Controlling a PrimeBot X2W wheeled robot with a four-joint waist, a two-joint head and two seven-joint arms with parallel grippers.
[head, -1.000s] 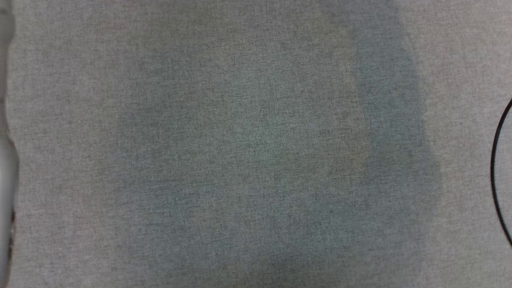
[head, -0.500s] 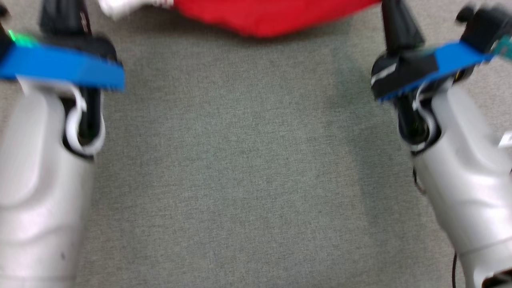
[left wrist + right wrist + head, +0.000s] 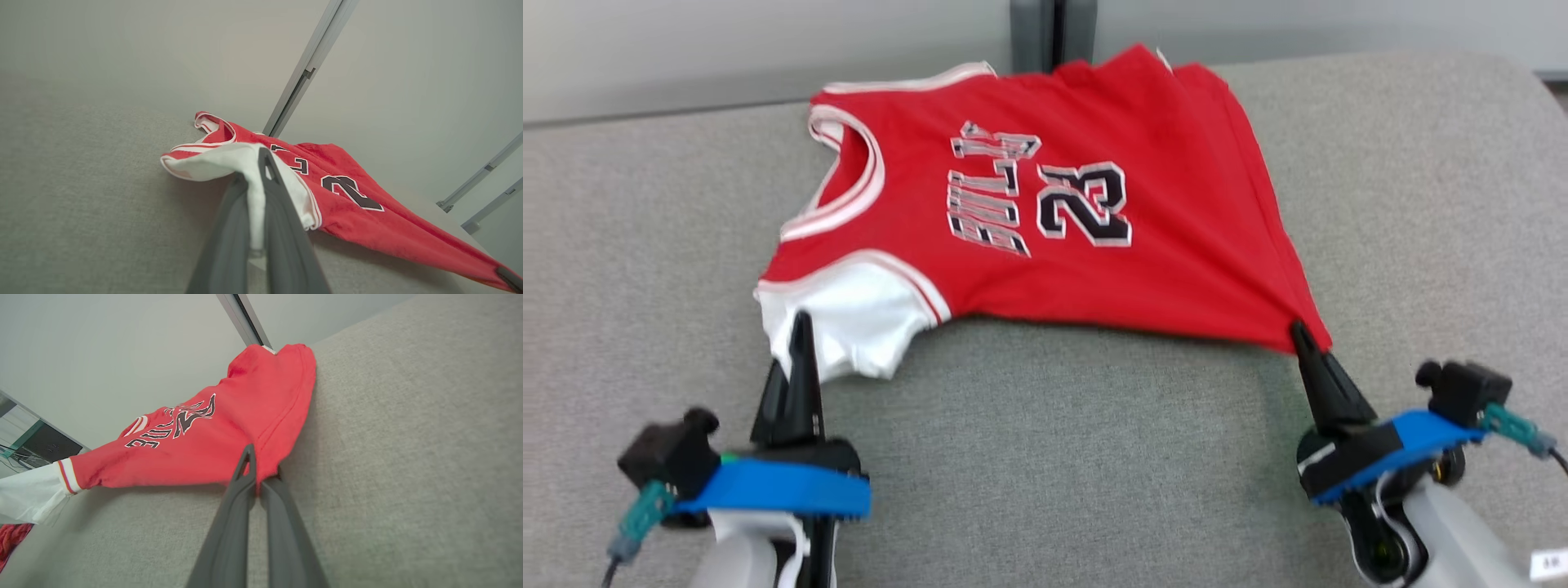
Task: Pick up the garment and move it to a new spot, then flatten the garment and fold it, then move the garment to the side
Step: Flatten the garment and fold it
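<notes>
Two pincers of mine, both clenched on the garment (image 3: 1045,245) — my left pincer (image 3: 800,327) nips its white sleeve (image 3: 862,314), my right pincer (image 3: 1296,333) its red hem corner; the jersey stretches between them, number up, spreading away over the grey cushion (image 3: 1094,457) — toward the pale wall (image 3: 727,49).

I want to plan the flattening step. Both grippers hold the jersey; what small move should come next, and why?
Probably draw both grippers a little apart, then lower them. The left gripper pinches the white sleeve, the right gripper a red hem corner, and creases fan across the jersey from the right grip, so it is not yet flat.
</notes>
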